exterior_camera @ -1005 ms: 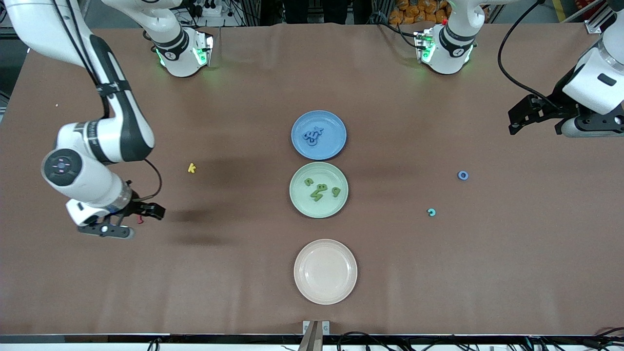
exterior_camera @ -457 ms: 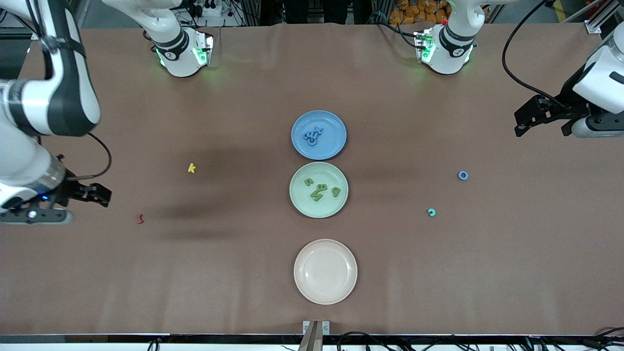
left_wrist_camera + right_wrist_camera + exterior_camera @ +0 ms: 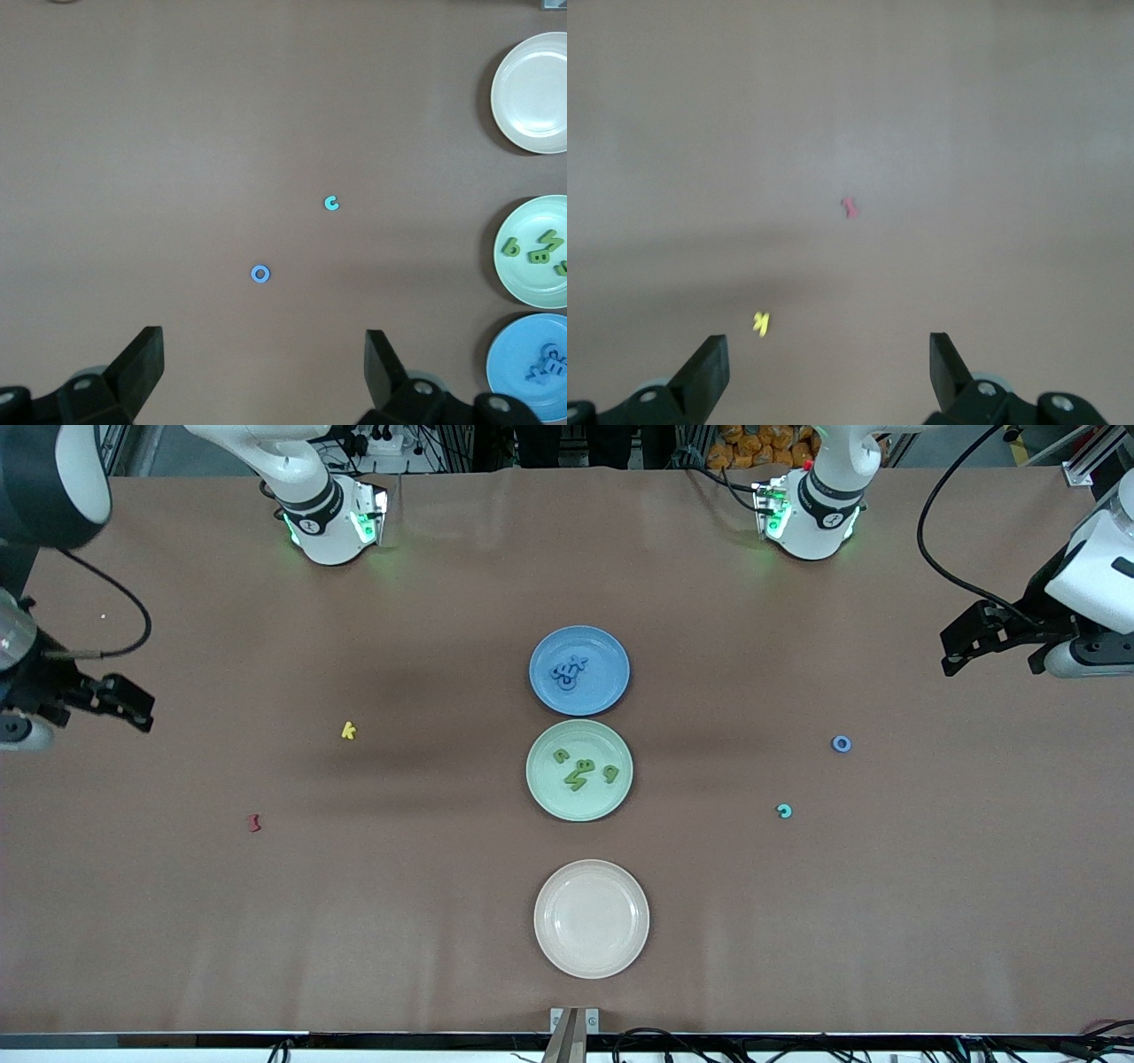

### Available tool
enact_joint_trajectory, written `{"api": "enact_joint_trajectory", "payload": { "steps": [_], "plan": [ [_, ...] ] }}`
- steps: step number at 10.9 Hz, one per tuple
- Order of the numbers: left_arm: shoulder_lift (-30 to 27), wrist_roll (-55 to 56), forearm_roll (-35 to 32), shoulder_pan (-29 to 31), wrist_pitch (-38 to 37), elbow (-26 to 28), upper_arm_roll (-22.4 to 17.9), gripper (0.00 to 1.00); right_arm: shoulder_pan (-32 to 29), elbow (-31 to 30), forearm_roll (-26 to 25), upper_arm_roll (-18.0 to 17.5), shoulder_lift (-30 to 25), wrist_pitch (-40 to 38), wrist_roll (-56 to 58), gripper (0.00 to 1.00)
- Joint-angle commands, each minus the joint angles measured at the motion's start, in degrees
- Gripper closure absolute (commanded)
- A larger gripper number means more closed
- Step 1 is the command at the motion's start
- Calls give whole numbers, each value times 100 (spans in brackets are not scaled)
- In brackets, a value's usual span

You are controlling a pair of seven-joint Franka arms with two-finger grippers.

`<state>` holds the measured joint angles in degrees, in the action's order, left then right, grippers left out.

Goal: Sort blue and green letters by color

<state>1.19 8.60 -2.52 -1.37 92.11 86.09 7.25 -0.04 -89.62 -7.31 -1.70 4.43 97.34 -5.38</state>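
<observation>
Fingers spread on left gripper, blue o just ahead, untouched

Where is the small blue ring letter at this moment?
In the front view the blue ring letter lies on the table toward the left arm's end, beside the teal c but farther from the camera.

Yellow k, red squiggle, empty beige plate on table.

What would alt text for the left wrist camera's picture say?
Three plates line one edge: a cream plate, a green plate holding green letters, a blue plate holding blue letters. A blue ring letter and teal c lie on the table.
</observation>
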Motion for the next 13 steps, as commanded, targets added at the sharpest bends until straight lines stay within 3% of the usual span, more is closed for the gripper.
{"api": "enact_joint_trajectory", "payload": {
  "steps": [1,3,5,13],
  "plan": [
    [22,19,-126,5,-70,-110,31,0,119,287,133,-15,-153,-943,-288,0],
    [-5,10,-126,23,-70,-110,22,0,110,296,151,-24,-101,-1050,-280,0],
    [-14,10,-108,23,-70,-101,31,0,14,261,605,29,-91,-1059,-253,0],
    [-14,-60,-38,23,-79,-101,31,0,13,269,617,108,-82,-1094,-244,0]
  ]
}}
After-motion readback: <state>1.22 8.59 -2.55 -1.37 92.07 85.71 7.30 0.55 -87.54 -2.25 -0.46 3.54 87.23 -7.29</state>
